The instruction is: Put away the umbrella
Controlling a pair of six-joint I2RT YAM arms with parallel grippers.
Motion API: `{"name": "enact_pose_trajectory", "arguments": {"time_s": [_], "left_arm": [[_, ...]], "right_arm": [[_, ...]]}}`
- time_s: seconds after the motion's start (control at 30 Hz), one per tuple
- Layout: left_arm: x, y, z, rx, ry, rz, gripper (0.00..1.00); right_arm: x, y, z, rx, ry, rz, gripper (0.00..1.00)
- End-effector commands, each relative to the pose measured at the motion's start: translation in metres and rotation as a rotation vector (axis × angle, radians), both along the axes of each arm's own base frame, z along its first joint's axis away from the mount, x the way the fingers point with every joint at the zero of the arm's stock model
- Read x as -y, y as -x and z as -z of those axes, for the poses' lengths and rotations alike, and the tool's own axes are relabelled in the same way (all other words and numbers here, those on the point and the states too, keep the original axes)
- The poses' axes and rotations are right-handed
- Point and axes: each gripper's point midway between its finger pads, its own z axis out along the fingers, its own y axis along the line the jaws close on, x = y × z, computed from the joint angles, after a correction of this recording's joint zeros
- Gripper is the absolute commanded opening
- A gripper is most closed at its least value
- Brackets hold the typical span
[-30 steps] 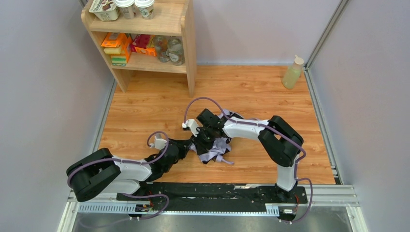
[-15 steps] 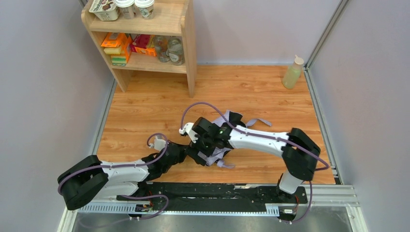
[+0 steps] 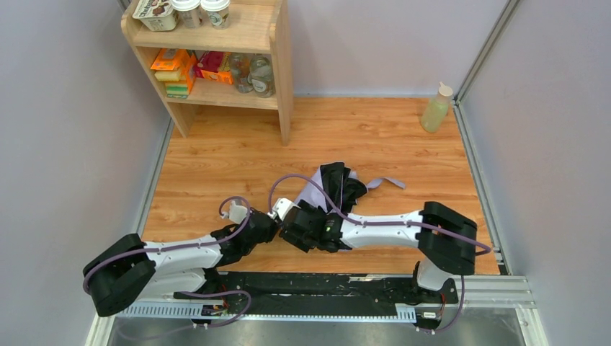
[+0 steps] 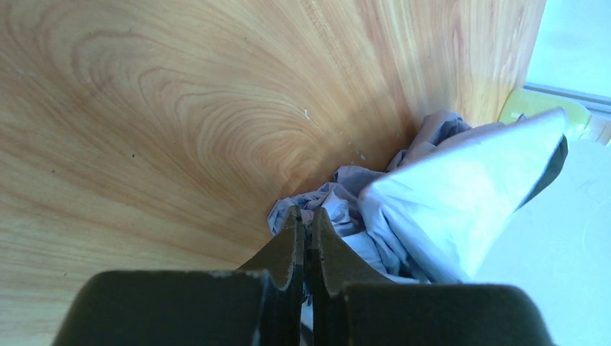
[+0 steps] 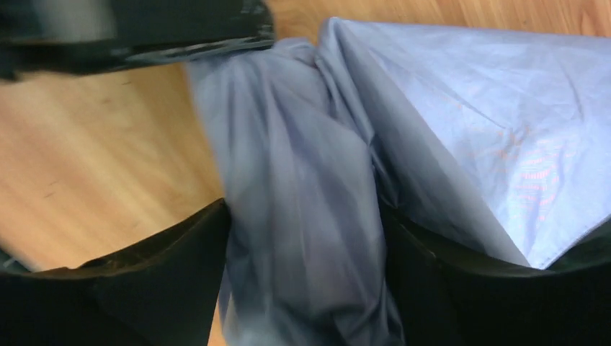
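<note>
The umbrella (image 3: 326,184) lies collapsed on the wooden floor, lilac canopy bunched around black fabric, its strap (image 3: 386,182) trailing to the right. My left gripper (image 3: 272,225) sits at its near-left end. In the left wrist view the left gripper (image 4: 304,216) is shut, pinching a fold of the lilac fabric (image 4: 432,202). My right gripper (image 3: 299,225) is just right of it. In the right wrist view the right gripper (image 5: 304,209) stands wide, with a thick bunch of canopy (image 5: 302,180) filling the gap between its fingers. The handle is hidden.
A wooden shelf (image 3: 277,68) with boxes, jars and cups stands at the back left. A pale green bottle (image 3: 436,108) stands in the back right corner. Grey walls close in both sides, and a black rail (image 3: 317,288) runs along the near edge.
The right gripper has opened wide over the canopy. The left gripper has shut on the fabric. The umbrella now stretches farther back, strap out to the right.
</note>
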Motion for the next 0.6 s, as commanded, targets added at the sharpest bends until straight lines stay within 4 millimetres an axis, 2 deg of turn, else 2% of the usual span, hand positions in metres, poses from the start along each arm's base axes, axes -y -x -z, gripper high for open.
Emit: {"name": "enact_pose_trajectory", "arguments": {"time_s": [0.0, 0.03, 0.13, 0.2, 0.23, 0.27, 0.3, 0.33, 0.37, 0.4, 0.43, 0.5, 0.57], "left_arm": [[-0.02, 0.023, 0.026, -0.102, -0.14, 0.052, 0.0], [-0.019, 0.023, 0.025, -0.099, -0.139, 0.058, 0.0], [-0.021, 0.022, 0.015, -0.073, -0.127, 0.05, 0.0], [-0.025, 0.019, 0.006, -0.027, -0.139, 0.052, 0.0], [-0.029, 0.016, 0.002, -0.013, -0.145, 0.035, 0.04], [-0.032, 0.018, -0.004, -0.002, -0.136, 0.029, 0.21], [-0.036, 0.017, -0.005, 0.006, -0.139, 0.016, 0.29], [-0.038, 0.019, -0.013, 0.023, -0.114, 0.015, 0.43], [-0.039, 0.019, -0.016, 0.029, -0.106, 0.011, 0.48], [-0.041, 0.021, -0.025, 0.046, -0.087, 0.014, 0.65], [-0.042, 0.022, -0.029, 0.051, -0.081, 0.013, 0.77], [-0.05, 0.025, -0.039, 0.055, -0.061, -0.011, 0.78], [-0.049, 0.022, -0.055, 0.101, -0.013, -0.018, 0.78]], "right_arm": [[0.015, -0.03, 0.039, 0.066, 0.04, 0.159, 0.64], [0.018, -0.03, 0.049, 0.053, 0.033, 0.167, 0.56], [0.032, -0.017, 0.085, -0.066, 0.037, 0.191, 0.24], [0.03, 0.0, 0.099, -0.161, -0.007, 0.154, 0.06], [0.03, 0.006, 0.104, -0.194, -0.03, 0.151, 0.0], [0.029, 0.01, 0.109, -0.254, -0.066, 0.154, 0.0], [0.026, 0.013, 0.112, -0.335, -0.11, 0.144, 0.0], [0.026, 0.018, 0.115, -0.429, -0.147, 0.136, 0.0], [0.025, 0.023, 0.114, -0.495, -0.184, 0.114, 0.0], [0.024, 0.026, 0.112, -0.556, -0.214, 0.1, 0.0], [0.025, 0.027, 0.11, -0.605, -0.233, 0.103, 0.0], [0.024, 0.034, 0.107, -0.722, -0.273, 0.099, 0.0], [0.022, 0.04, 0.103, -0.849, -0.345, 0.097, 0.0]]}}
